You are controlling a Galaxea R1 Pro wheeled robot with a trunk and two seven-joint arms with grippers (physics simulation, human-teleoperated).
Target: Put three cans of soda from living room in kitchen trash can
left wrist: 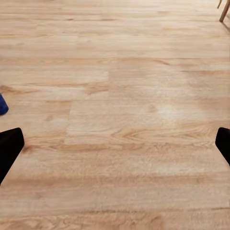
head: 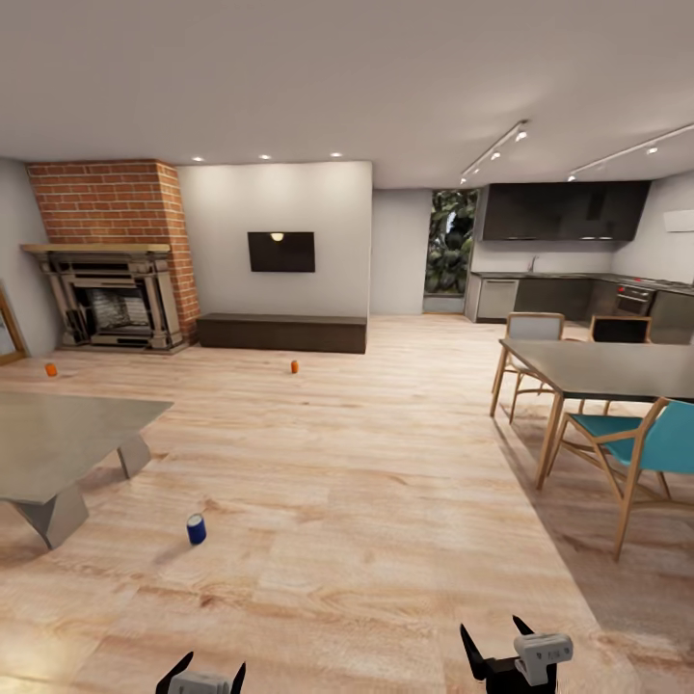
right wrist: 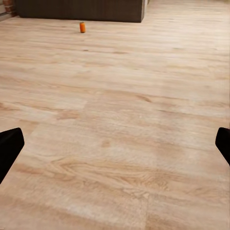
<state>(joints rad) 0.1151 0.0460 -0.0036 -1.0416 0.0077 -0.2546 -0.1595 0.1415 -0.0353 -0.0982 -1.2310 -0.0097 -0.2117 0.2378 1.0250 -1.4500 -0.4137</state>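
Soda cans stand scattered on the wooden floor (head: pixel 366 501) of the living room, all three upright and well apart from one another. Farthest left, an orange can (head: pixel 51 368) sits near the brick fireplace (head: pixel 111 255), beyond the grey low table (head: pixel 67 439). The dark blue can (head: pixel 197 529) is the nearest to the robot, just beside the table's front leg; a sliver of it also shows at the edge of the left wrist view. The second orange can (head: pixel 294 366) stands farther off in front of the long dark cabinet (head: pixel 281 333) under the wall TV (head: pixel 280 251), and the right wrist camera picks it out too (right wrist: pixel 82 27).

Low in the head view, the left gripper (head: pixel 202 675) has its fingers spread wide and nothing between them. The right gripper (head: pixel 501 651) is likewise spread wide and empty.

Further right stand the dining table (head: pixel 607 371) with a teal chair (head: pixel 636 443) and, behind them, the dark kitchen cabinets (head: pixel 569 294). No trash can can be made out from here.

The risks look plain enough — the cans are small, light and low on the floor, so a finger coming in off-centre would likely tip one and send it rolling, perhaps under the low table. Reaching that far down beside the table also invites a bump against its leg. On the carry to the kitchen, the chairs narrow the way and could be clipped.

No brand, label or writing is legible — the cans are too small to read.
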